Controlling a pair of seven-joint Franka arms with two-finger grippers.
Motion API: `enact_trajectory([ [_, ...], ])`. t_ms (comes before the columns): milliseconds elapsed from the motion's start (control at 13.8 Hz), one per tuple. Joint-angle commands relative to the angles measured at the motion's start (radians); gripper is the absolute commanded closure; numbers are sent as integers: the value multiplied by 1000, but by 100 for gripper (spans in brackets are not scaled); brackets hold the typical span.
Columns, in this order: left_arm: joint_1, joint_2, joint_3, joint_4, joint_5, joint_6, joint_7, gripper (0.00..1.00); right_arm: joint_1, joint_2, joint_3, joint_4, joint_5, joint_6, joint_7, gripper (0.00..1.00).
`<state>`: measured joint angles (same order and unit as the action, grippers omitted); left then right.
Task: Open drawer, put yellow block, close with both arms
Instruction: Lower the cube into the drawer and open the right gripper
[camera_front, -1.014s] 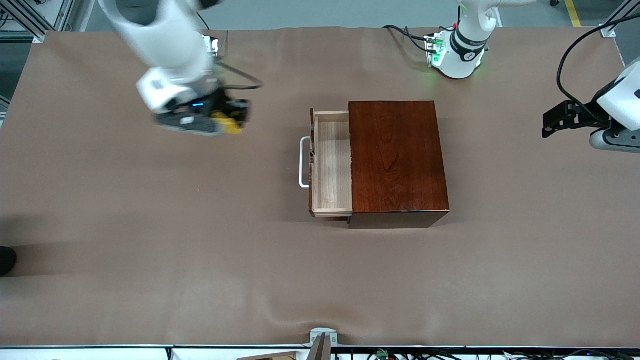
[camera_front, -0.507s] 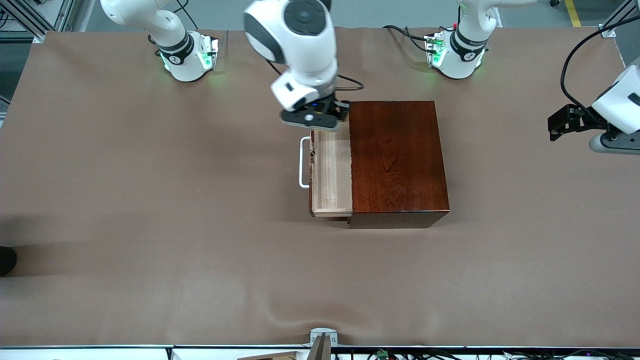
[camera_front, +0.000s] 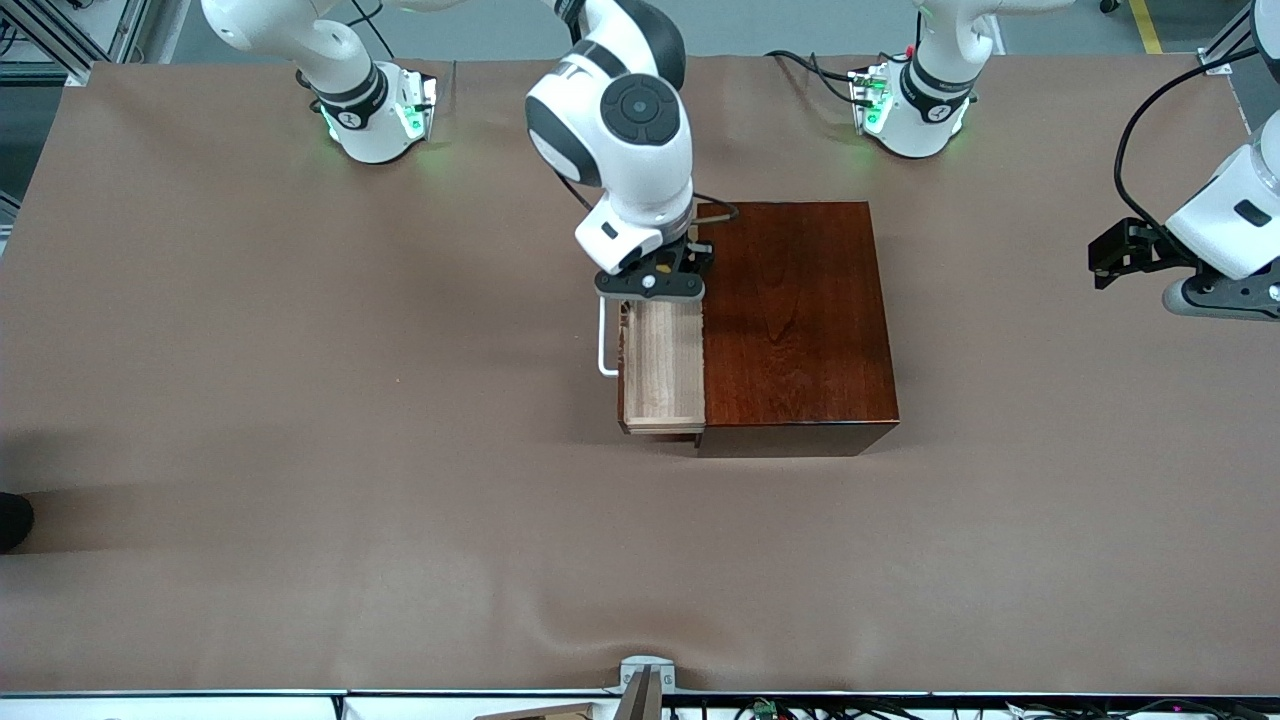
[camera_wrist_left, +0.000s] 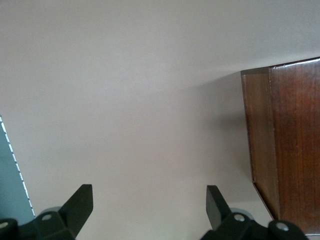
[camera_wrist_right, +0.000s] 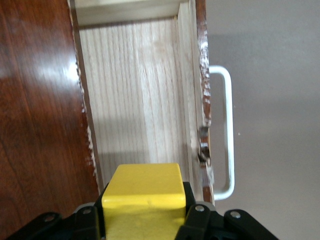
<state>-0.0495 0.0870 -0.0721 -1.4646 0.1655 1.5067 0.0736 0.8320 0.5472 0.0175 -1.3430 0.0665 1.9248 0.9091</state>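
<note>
**Operator:** State the current step.

**Technician:** Placement is in hand. The wooden box stands mid-table with the drawer pulled out toward the right arm's end, tray exposed and bare. The right arm reaches from its base to hold the right gripper over the end of the tray farther from the front camera. The left arm waits at its own end of the table, and the left gripper has its fingers spread with nothing between them.

**Operator:** Where is the yellow block?

**Technician:** The front view hides it under the right wrist. The right wrist view shows the yellow block pinched between the right gripper's fingers, directly above the pale tray floor, between the box edge and the dark drawer front. That view also shows the white handle and chipped finish along the front.

**Operator:** Requirement for the next move?

**Technician:** In my judgement: lower the block inside the tray walls, release, lift clear. Closing then needs both arms; the left wrist view shows only bare table and one corner of the box.
</note>
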Motion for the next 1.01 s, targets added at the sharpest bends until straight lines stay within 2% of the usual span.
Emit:
enact_trajectory([
  [0,-3,3,-6,18,19,-2,-17,0,-4,37,4,15,4,32,-16,100],
  [435,-1,2,-9,18,12,-2,-15,0,-14,72,1,-1,-8,52,-15,100],
  [580,-1,2,-9,18,12,-2,-15,0,-14,79,-1,-36,-8,97,-12,100],
  [652,-1,2,-9,18,12,-2,-15,0,-16,79,-1,-50,-7,114,-9,90],
  [725,-1,2,-9,18,11,-2,-15,0,-21,80,1,-50,-5,115,-7,73],
  [797,-1,2,-9,18,12,-2,-15,0,-30,80,1,-48,1,112,-6,25],
  [870,-1,2,-9,18,11,-2,-15,0,-36,76,1,-42,9,105,-4,0],
  [942,-1,2,-9,18,11,-2,-15,0,-37,71,2,-42,9,102,-4,0],
])
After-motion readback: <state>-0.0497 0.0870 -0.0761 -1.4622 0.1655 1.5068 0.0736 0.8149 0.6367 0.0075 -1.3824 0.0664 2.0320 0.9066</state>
